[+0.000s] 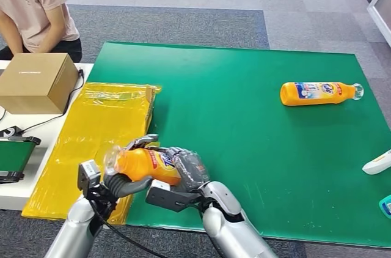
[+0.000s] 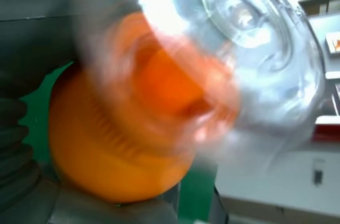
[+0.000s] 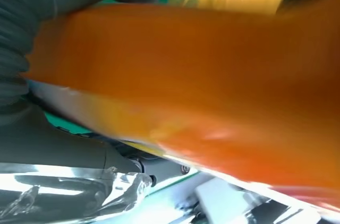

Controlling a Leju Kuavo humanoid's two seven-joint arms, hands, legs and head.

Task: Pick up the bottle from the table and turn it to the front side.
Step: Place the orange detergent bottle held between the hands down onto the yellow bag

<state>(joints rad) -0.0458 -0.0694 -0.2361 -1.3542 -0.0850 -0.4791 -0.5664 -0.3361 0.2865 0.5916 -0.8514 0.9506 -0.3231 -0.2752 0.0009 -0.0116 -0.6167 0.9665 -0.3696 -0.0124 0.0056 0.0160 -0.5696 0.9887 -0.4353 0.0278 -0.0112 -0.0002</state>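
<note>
Held bottle (image 1: pixel 146 165): glossy orange plastic with a clear, shiny cap end and a printed label; it looked smooth and blurred in both wrist views.
Second bottle (image 1: pixel 318 93): the same glossy orange plastic, with a printed label and a clear cap.
Left hand (image 1: pixel 121 180): matt dark grey fingers, rubbery in look, with a ribbed grey cover.
Right hand (image 1: pixel 187 169): dark fingers under a crinkled, shiny clear film.
Arms (image 1: pixel 230 227): smooth silver, with a metallic sheen.
Green mat (image 1: pixel 258 148): matt and even.
Yellow sheet (image 1: pixel 87 142): glossy, wrinkled plastic film.
Box (image 1: pixel 36 81): matt brown cardboard.
Floor (image 1: pixel 184 1): grey carpet, matt and finely textured.
Person's shirt (image 1: pixel 32 1): soft pinkish cloth.
</note>
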